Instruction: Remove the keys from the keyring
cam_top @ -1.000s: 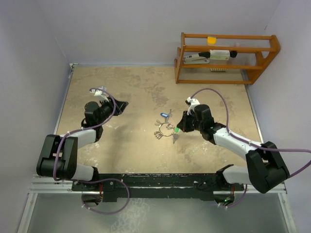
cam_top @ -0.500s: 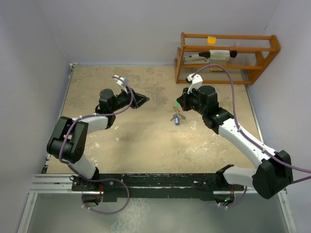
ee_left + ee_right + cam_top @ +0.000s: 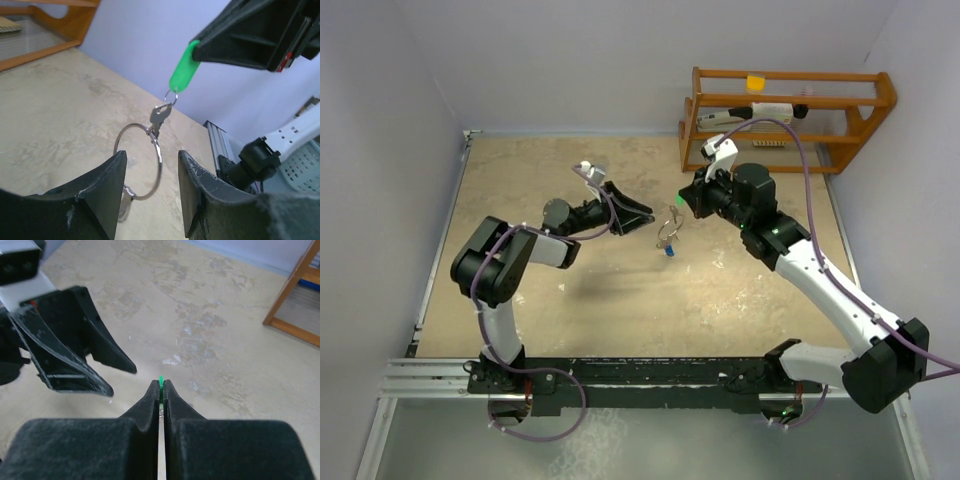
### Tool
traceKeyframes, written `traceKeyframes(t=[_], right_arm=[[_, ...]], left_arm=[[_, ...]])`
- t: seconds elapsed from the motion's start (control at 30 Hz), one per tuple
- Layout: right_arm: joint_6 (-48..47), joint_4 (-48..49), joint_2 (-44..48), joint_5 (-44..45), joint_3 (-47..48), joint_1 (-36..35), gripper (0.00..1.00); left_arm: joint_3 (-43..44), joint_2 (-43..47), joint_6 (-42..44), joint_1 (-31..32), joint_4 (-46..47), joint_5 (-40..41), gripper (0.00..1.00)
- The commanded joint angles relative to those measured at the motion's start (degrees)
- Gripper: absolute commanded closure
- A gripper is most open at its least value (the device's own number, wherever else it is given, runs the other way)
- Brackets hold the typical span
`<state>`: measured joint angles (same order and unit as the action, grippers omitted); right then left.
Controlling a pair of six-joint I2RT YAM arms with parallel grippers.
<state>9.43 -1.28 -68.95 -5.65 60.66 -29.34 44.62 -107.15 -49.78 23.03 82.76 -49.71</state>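
Note:
My right gripper (image 3: 683,205) is shut on the green-headed key (image 3: 182,75) and holds the bunch in the air above the table. Much of the green head sticks out beyond its fingertips (image 3: 150,400). The keyring (image 3: 159,162), a thin silver ring, hangs below it with a silver key (image 3: 159,117) at its top. A blue-headed key (image 3: 670,250) dangles lowest. My left gripper (image 3: 642,215) is open, level with the ring. In the left wrist view the ring's lower part hangs between its fingertips (image 3: 112,175) without touching. The other keys are mostly hidden.
A wooden rack (image 3: 785,115) holding small items stands at the back right; it also shows in the right wrist view (image 3: 295,305). The metal rail (image 3: 650,375) runs along the near edge. Grey walls close in the left, back and right sides.
My right gripper lifted the bunch off the table by the green-headed key and carried it back. My left arm swung right, bringing its open jaws up to the hanging ring.

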Motion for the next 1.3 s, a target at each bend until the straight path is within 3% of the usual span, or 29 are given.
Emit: traceKeyframes(t=[0.0,0.27,0.4,0.57,0.7,0.83,1.13,1.27], right_arm=[[0.1,0.7,2.1,-3.2,3.8,-0.7,1.0],[0.2,0.6,2.5,-2.0,4.0,-1.7,1.0],[0.4,1.3,2.4,-2.4,4.1,-2.6,1.0],[0.7,1.6,2.6,-3.2,4.6,-3.4,1.0],[1.3,1.9,3.1,-4.2,4.4,-3.8,1.0],[1.6,2.4,3.4,-4.5,4.2,-4.2,1.0],[1.9,2.5,3.4,-4.8,4.9,-4.8,1.0],[2.1,3.0,3.5,-4.9,4.6,-5.0,1.0]], left_arm=[[2.8,-2.1,-5.2,2.1,15.8,-6.0,0.56],[1.8,-0.3,-3.5,3.2,15.7,-5.3,0.57],[-0.7,2.5,2.7,3.3,11.2,-1.8,0.57],[-2.6,8.1,20.4,3.6,-8.3,5.1,0.56],[-0.9,13.3,36.5,5.5,-30.2,10.3,0.53],[2.0,14.9,45.7,7.0,-42.8,12.0,0.51],[0.3,14.3,45.9,8.3,-41.1,11.6,0.51],[0.1,13.4,42.8,8.6,-36.2,10.1,0.53]])
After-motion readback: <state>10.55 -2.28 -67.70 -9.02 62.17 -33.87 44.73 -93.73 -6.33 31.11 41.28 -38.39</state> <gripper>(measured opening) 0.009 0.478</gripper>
